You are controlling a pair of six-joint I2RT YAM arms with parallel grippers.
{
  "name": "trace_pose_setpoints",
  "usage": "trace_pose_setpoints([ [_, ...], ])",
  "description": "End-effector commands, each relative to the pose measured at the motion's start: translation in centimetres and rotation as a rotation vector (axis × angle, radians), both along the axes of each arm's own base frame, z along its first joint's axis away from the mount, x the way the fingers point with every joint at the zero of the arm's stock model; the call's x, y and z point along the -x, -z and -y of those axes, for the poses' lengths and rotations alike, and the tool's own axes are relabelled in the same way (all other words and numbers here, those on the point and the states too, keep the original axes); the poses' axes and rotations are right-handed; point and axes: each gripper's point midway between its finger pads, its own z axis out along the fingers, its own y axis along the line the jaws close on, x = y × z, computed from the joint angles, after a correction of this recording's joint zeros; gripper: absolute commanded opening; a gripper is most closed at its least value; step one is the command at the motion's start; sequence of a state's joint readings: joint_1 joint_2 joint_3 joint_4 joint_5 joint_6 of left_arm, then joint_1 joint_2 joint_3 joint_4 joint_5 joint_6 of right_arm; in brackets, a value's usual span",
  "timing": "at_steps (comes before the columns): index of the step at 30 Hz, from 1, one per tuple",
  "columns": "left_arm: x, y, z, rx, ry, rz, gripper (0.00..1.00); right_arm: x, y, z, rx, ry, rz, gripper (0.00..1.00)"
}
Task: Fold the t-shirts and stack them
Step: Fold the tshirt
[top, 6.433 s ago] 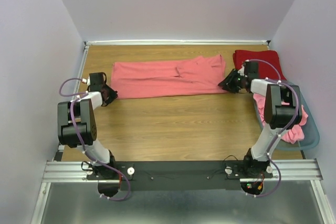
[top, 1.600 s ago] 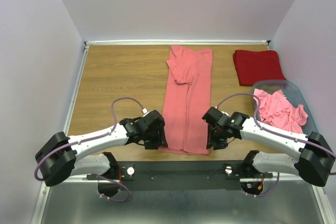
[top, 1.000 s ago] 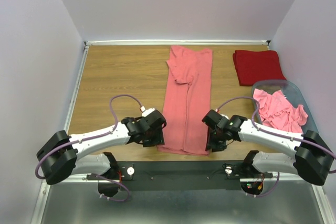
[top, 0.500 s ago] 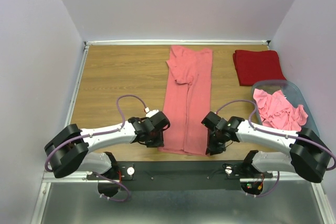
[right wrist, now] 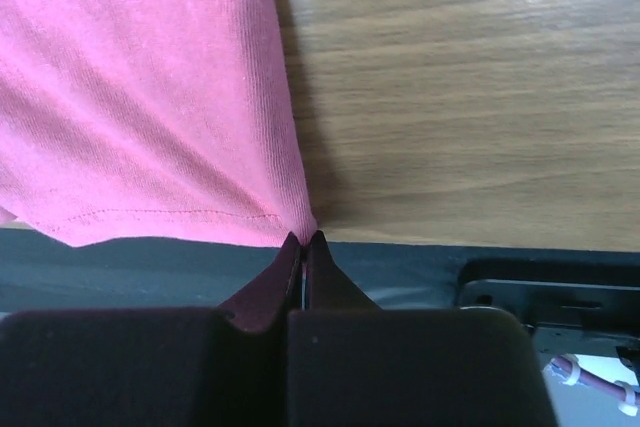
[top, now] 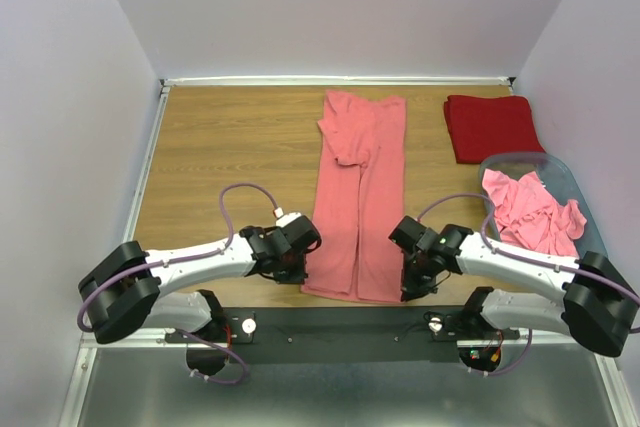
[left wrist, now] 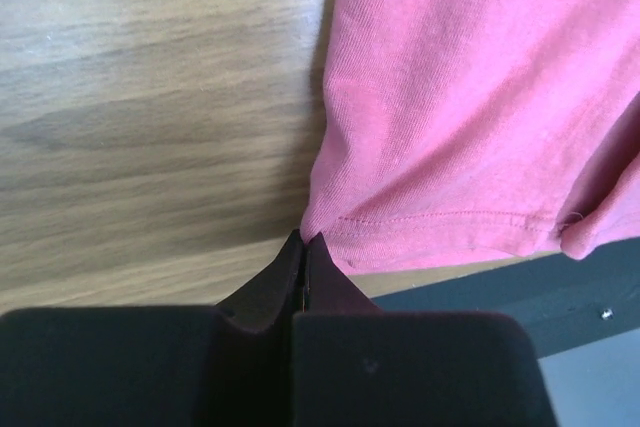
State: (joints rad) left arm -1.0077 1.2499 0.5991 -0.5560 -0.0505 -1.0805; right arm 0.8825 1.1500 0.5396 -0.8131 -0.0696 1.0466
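A salmon-pink t-shirt (top: 358,197), folded lengthwise into a long strip, lies from the back of the table to its near edge. My left gripper (top: 297,269) is shut on the strip's near left hem corner (left wrist: 312,232). My right gripper (top: 408,285) is shut on the near right hem corner (right wrist: 305,231). The hem lies on the wood right by the black front rail. A folded deep red t-shirt (top: 492,126) lies at the back right. More salmon-pink t-shirts (top: 533,211) are heaped in the basket.
The grey-blue plastic basket (top: 588,205) stands at the right edge, next to the red shirt. A black rail (top: 330,322) runs along the table's near edge, in the wrist views too (right wrist: 420,267). Bare wood (top: 230,157) lies left of the strip.
The pink shirt was turned from crosswise to lengthwise earlier. Over the last second both grippers drew its near hem slightly toward the front edge, and the strip has straightened.
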Motion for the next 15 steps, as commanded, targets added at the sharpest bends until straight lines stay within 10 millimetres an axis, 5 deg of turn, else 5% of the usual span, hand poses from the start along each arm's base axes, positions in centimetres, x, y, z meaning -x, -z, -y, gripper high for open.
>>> trace_pose_setpoints([
  [1, 1.1, 0.4, -1.1, -0.024, -0.001, -0.031, 0.00, 1.7, 0.6, 2.7, 0.098, -0.011, -0.045, 0.01],
  [5, 1.7, 0.2, -0.1, 0.010, 0.025, -0.049, 0.12, 1.1, 0.0, 1.5, 0.063, -0.028, -0.035, 0.08],
  [9, 3.3, -0.7, 2.3, 0.080, 0.100, -0.089, 0.13, 0.3, -1.2, 0.2, 0.014, -0.034, -0.009, 0.12],
  [10, 3.7, -0.8, 2.5, 0.091, 0.113, -0.102, 0.15, 0.1, -1.6, -0.3, -0.007, -0.040, -0.007, 0.19],
  [13, 4.2, -1.6, 2.6, 0.105, 0.110, -0.108, 0.28, -0.9, -2.9, -0.9, -0.033, -0.032, 0.045, 0.29],
  [15, 3.5, -2.8, 2.8, 0.127, 0.081, -0.074, 0.46, -2.5, -4.8, -1.9, -0.070, -0.026, 0.119, 0.31],
])
